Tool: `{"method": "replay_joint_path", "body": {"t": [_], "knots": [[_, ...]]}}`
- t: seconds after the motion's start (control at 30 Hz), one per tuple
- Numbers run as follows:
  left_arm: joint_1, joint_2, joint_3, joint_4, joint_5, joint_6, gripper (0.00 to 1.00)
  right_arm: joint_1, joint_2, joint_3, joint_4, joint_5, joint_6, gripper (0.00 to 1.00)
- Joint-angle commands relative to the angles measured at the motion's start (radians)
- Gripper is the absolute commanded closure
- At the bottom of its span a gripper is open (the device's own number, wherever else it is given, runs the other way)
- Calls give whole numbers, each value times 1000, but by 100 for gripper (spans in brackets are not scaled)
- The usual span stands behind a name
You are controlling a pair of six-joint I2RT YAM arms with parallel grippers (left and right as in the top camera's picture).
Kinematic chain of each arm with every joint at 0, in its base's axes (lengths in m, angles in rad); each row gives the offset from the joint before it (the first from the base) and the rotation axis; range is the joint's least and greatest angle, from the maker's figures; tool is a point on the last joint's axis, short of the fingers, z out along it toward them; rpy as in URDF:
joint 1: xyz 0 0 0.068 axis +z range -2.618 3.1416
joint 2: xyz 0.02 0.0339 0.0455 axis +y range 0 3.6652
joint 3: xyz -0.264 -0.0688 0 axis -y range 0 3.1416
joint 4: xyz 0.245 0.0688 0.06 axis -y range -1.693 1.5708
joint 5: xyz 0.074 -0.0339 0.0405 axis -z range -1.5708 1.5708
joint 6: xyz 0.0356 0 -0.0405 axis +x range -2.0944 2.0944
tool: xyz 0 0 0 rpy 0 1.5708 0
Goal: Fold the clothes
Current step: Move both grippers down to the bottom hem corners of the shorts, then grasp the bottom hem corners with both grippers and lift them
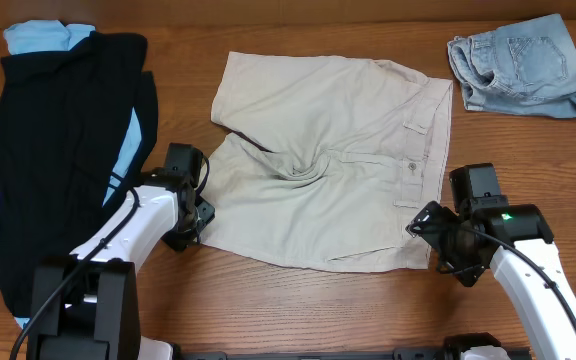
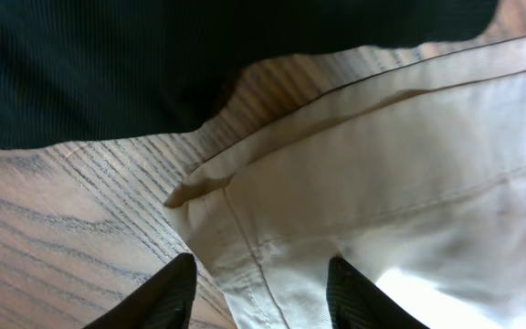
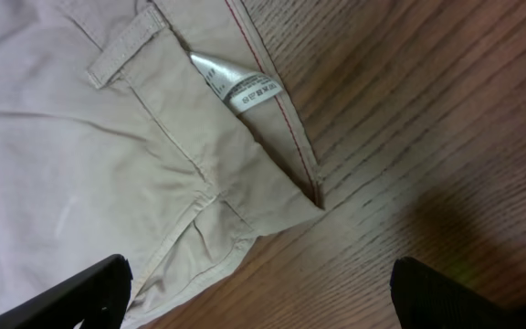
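Note:
Beige shorts point(image 1: 338, 150) lie spread flat mid-table, waistband to the right and legs to the left. My left gripper point(image 1: 193, 215) sits at the near leg's hem corner. In the left wrist view its jaws point(image 2: 261, 260) stand apart, straddling the hem of the shorts point(image 2: 382, 183) without pinching it. My right gripper point(image 1: 433, 235) hovers wide open at the near waistband corner. In its wrist view point(image 3: 261, 270), bare wood and the edge of the shorts point(image 3: 80, 137) lie between the fingers. A black garment point(image 1: 58, 150) lies on light-blue pieces point(image 1: 38, 38) at the left.
Folded denim shorts point(image 1: 523, 65) lie at the far right corner. The black garment point(image 2: 108, 64) lies close to the left of the left gripper. A white care label point(image 3: 240, 87) pokes out of the waistband. Bare wooden table point(image 1: 298, 300) runs along the front edge between the arms.

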Motion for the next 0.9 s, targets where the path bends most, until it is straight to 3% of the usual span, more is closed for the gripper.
{"method": "replay_joint_path", "body": {"t": [0.0,0.5,0.63,0.87], "knots": [[-7,-20,-18,-2,-10,1,57,2,6,-5,0,-5,9,6],[-8,96,-18,5,-2,9,80,2,7,-5,1,-6,9,5],[-6,130,-18,5,-3,20,96,2,7,-5,15,-4,9,5],[-6,127,32,-23,15,166,96,2,6,-5,8,-6,9,5]]}}
